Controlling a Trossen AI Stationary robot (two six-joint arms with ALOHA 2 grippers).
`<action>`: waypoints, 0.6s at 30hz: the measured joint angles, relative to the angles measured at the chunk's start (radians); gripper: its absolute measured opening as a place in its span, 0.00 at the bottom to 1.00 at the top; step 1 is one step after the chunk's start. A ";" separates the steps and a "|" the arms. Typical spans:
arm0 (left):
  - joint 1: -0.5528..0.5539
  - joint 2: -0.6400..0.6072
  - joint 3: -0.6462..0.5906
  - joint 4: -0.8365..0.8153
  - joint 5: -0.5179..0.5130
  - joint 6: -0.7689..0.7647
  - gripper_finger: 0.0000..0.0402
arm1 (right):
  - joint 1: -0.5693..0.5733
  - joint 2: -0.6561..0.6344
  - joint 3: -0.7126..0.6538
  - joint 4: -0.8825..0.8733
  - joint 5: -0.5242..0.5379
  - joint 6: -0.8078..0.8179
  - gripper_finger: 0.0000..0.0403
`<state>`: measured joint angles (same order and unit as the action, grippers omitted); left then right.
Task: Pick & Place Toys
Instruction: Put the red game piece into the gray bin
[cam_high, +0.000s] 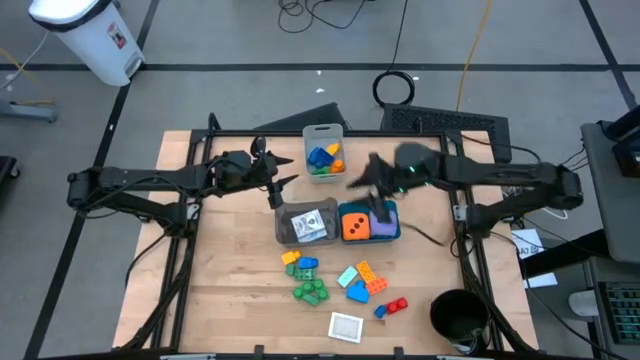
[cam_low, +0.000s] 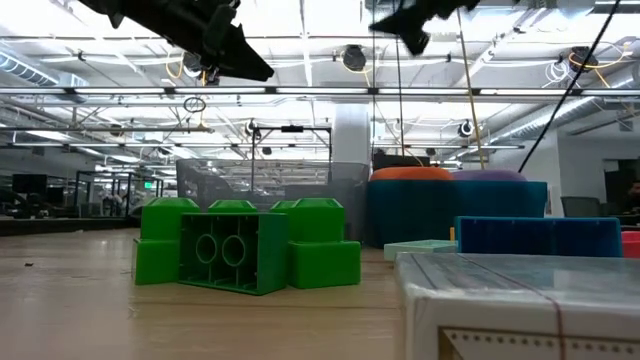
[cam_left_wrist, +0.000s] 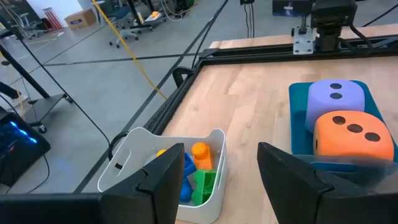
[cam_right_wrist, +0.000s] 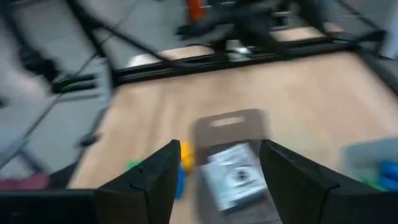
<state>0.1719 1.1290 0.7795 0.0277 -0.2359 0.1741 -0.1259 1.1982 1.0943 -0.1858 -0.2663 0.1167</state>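
Here both grippers, left (cam_left_wrist: 214, 180) and right (cam_right_wrist: 214, 177), hover open, seemingly empty.

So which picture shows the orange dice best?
The left wrist view: the orange die sits close up, dots showing, beside the purple die in the teal bin. The high view shows it small from above; the low view only its top edge; the right wrist view misses it.

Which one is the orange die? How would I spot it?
Find the teal bin at mid-table, right of the grey bin. Two dice sit side by side in it. The orange die is the left one, beside the purple die.
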 joint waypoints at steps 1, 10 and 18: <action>0.000 0.000 0.000 0.000 0.000 0.000 0.52 | 0.044 -0.021 -0.008 -0.005 0.001 -0.001 0.52; 0.000 0.000 0.000 0.000 0.000 0.000 0.52 | 0.431 -0.095 -0.212 0.264 0.002 -0.045 0.51; 0.000 0.000 0.000 0.003 0.000 0.000 0.52 | 0.715 -0.070 -0.323 0.461 0.225 -0.097 0.52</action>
<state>0.1719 1.1290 0.7792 0.0307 -0.2356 0.1745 0.5887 1.1284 0.7714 0.2751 -0.0415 0.0196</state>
